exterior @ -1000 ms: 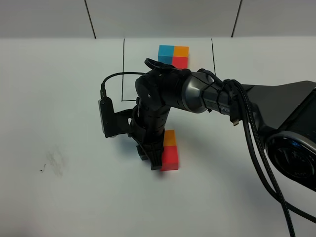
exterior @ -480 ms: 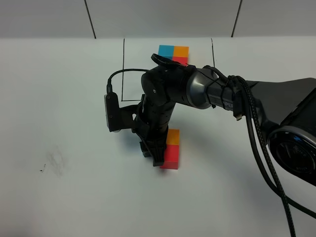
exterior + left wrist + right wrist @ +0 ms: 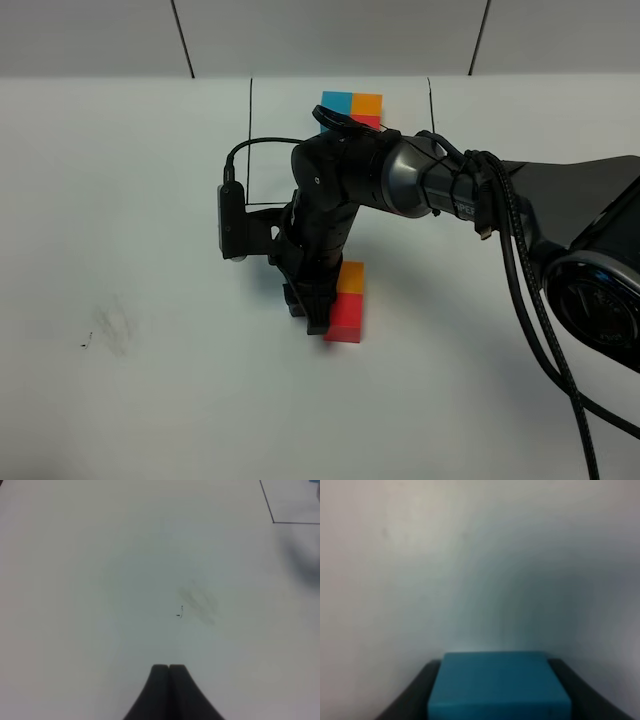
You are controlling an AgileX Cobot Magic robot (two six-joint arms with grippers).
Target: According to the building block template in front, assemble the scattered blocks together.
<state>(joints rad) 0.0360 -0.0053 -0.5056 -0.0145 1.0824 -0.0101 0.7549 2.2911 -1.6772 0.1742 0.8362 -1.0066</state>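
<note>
On the far left of the white table [image 3: 120,400], near a faint grey smudge [image 3: 200,602], the left gripper [image 3: 169,669] hangs with its black fingers pressed together, holding nothing. Toward the middle, the right gripper [image 3: 312,318] clamps the small blue cube [image 3: 499,685] between its fingers, just beside the small orange cube [image 3: 349,277] and small red cube [image 3: 346,320], which touch. Behind them lies the black-framed blue, orange and red template [image 3: 352,108].

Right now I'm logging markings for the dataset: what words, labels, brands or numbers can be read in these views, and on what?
"PER": white letters on the right arm's forearm, partly hidden by cables; the rest cannot be read.
No other text: the template, the orange block, red block, blue block and table carry none.
</note>
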